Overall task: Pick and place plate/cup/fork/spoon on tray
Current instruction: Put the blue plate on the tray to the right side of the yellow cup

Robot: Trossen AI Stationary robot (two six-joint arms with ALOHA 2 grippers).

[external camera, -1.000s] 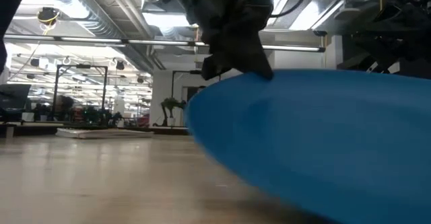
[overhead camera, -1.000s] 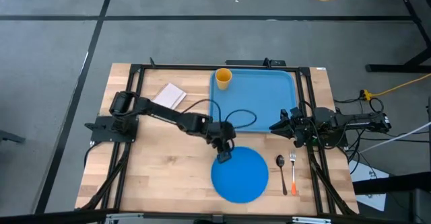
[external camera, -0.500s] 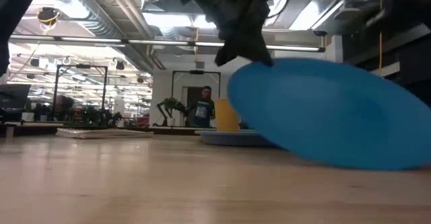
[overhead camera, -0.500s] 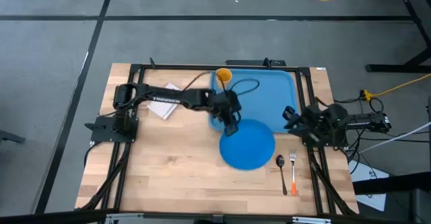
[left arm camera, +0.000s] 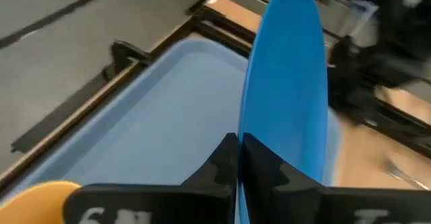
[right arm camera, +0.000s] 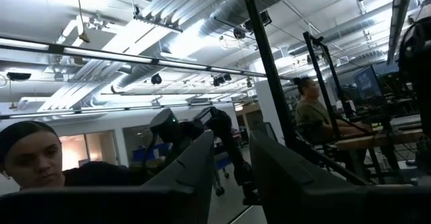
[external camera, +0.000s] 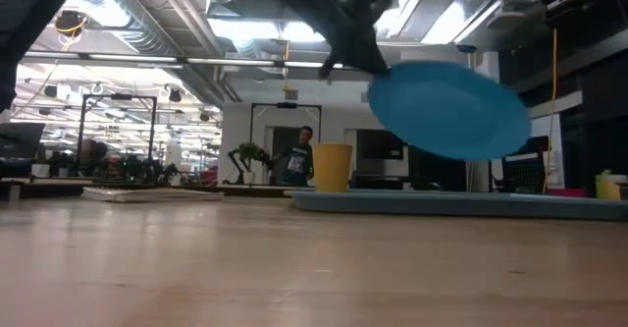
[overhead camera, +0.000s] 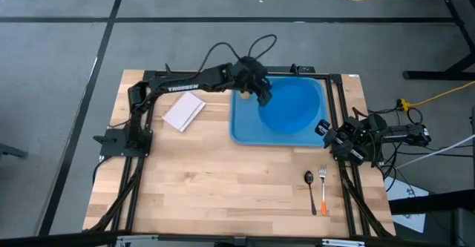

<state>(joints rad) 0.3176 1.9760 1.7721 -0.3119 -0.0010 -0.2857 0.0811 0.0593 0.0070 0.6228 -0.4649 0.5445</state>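
You see the wooden table [overhead camera: 185,180] first, and on its far right part the tray [overhead camera: 241,128], where the big change has happened: a second ago the plate [overhead camera: 286,104] was low over the near side of the table, beside the cutlery, and now it hangs over the middle of the tray, carried there in one sweep. In the low view the plate [external camera: 449,109] is clearly above the tray [external camera: 461,202], tilted and not touching it, so it is carried but not yet placed. The left gripper [overhead camera: 261,93] is clamped on the plate's rim; in the left wrist view its two dark fingers [left arm camera: 219,169] pinch the edge of the plate [left arm camera: 286,83], which stands almost on edge. The cup [external camera: 332,166] is already standing on the tray, at the corner nearest the left arm, just beside the plate's path, so I think you must lower the plate with care to not knock it. The right gripper [overhead camera: 324,128] waits at the right edge of the table, its fingers apart and holding nothing. The smallest things, the spoon [overhead camera: 310,190] and the fork [overhead camera: 323,188], lie side by side on the near right of the table, well apart from the tray. In my judgement, two items are nearly done and these two remain.
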